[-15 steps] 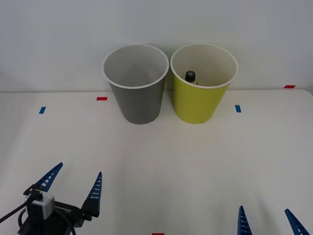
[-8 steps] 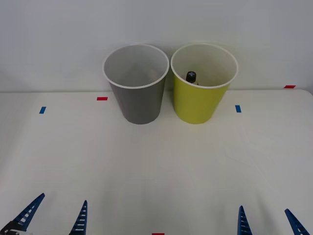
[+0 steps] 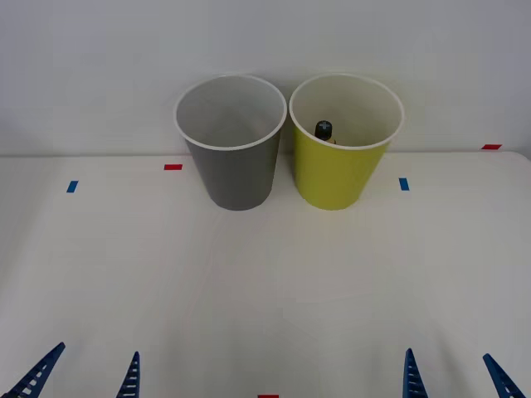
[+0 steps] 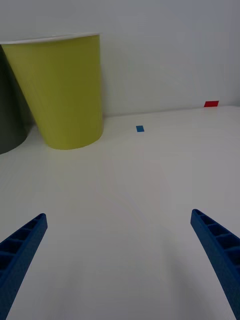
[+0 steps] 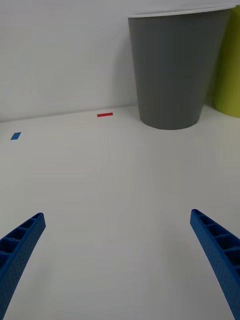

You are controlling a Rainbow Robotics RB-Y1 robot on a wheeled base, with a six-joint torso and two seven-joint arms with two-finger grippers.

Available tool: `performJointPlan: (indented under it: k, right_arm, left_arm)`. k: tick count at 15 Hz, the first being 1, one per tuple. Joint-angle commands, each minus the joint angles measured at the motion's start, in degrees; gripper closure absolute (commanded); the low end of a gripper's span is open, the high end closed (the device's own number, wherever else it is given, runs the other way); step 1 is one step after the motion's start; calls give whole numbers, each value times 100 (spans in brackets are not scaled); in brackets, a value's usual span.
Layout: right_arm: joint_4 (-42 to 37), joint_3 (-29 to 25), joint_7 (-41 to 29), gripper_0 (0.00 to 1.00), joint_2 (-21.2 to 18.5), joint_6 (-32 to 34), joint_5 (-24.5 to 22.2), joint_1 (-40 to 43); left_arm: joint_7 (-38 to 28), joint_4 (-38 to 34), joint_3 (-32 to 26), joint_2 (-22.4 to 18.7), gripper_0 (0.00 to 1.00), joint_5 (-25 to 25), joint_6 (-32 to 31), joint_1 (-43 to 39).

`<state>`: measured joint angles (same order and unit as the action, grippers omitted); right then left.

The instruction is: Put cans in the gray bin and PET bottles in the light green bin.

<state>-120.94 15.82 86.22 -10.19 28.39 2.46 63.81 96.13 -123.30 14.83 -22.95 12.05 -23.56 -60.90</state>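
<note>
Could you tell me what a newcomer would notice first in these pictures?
Two round bins stand side by side at the table's far edge: the gray bin on the left, the light green bin on the right, a black bottle cap showing inside it. At the near edge, the left gripper and right gripper sit open.

A white bench (image 3: 265, 274) runs flat and matte up to a plain pale wall (image 3: 99, 66), the two meeting in a straight line across the front view. Small tape marks lie on the bench: a red one (image 3: 172, 167) and a blue one (image 3: 71, 186) toward the left, a blue one (image 3: 403, 184) and a red one (image 3: 491, 147) toward the right (another red mark (image 3: 267, 396) sits at the near edge). The light is soft and even, with faint shadows.
</note>
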Motion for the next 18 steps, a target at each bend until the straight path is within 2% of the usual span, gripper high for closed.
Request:
performJointPlan:
  k: [1,18]
  right_arm:
    - [0,0,0,0,0,0,0,0]
    - [0,0,0,0,0,0,0,0]
  left_arm:
    - [2,-1,2,1,0,-1,0,0]
    - [2,-1,2,1,0,-1,0,0]
